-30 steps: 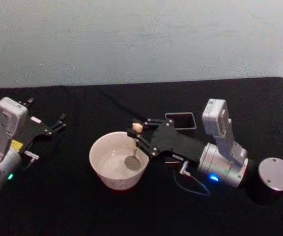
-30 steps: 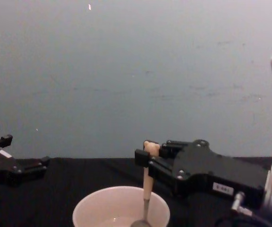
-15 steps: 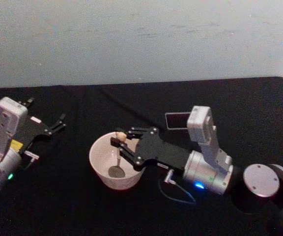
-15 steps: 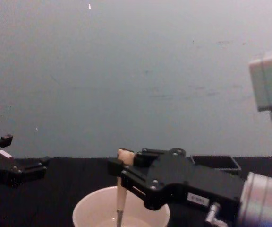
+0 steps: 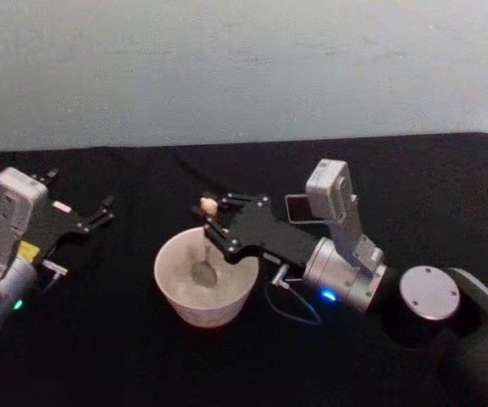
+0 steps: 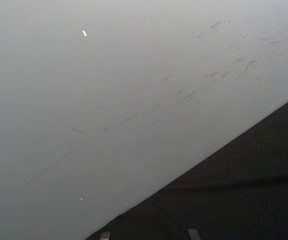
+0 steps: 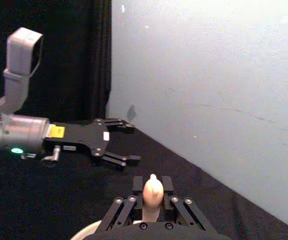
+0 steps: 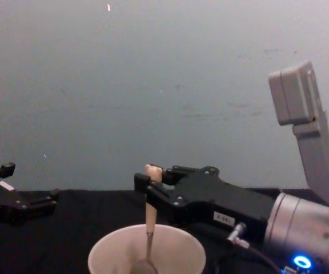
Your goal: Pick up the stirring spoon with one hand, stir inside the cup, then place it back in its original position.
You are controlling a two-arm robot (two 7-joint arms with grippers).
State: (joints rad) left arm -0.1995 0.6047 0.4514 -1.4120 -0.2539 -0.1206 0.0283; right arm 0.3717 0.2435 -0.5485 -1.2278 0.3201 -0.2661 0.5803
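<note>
Now the right pincer (image 5: 213,222) holds the spoon (image 5: 206,254) inside the cup (image 5: 169,254).
Its fingers are closed tight on the pale handle just under the bear-head knob. The spoon stands nearly upright, and its small bowl is down near the cup's bottom, toward the far side. The cup sits mid-worktop (image 5: 100,339). The dark holder (image 5: 299,208) stands behind the right arm, partly hidden by the wrist camera. The left pincer (image 5: 77,191) rests low at the left, well apart from the cup, with its fingers spread wide and nothing between them.
</note>
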